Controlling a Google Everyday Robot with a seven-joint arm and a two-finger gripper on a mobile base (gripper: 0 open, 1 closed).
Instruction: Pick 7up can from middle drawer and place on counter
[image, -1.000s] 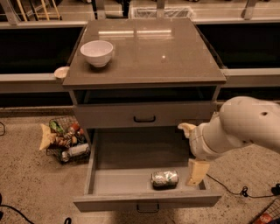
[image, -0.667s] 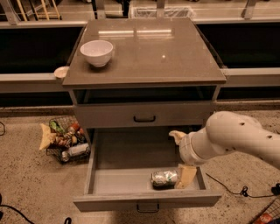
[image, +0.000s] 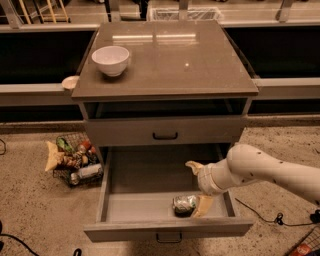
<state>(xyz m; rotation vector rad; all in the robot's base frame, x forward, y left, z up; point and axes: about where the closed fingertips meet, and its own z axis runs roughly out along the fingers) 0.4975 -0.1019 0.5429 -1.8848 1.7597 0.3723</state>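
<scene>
At the drawer (image: 135, 207) front, the can (image: 184, 204) lies on its side, long axis across the drawer, just frontward of my gripper (image: 195, 189), which is spread wide, with one finger beside the can's right-hand end in view.

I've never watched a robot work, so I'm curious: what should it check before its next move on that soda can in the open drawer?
1. Middle drawer pulled out: ok.
2. 7up can in sight, lying on its side near the drawer's front: ok.
3. Hand down inside the drawer next to the can, fingers spread: ok.
4. Can sits squarely between the fingers: cannot tell.
5. Counter has bare room beside the white bowl: ok.
</scene>
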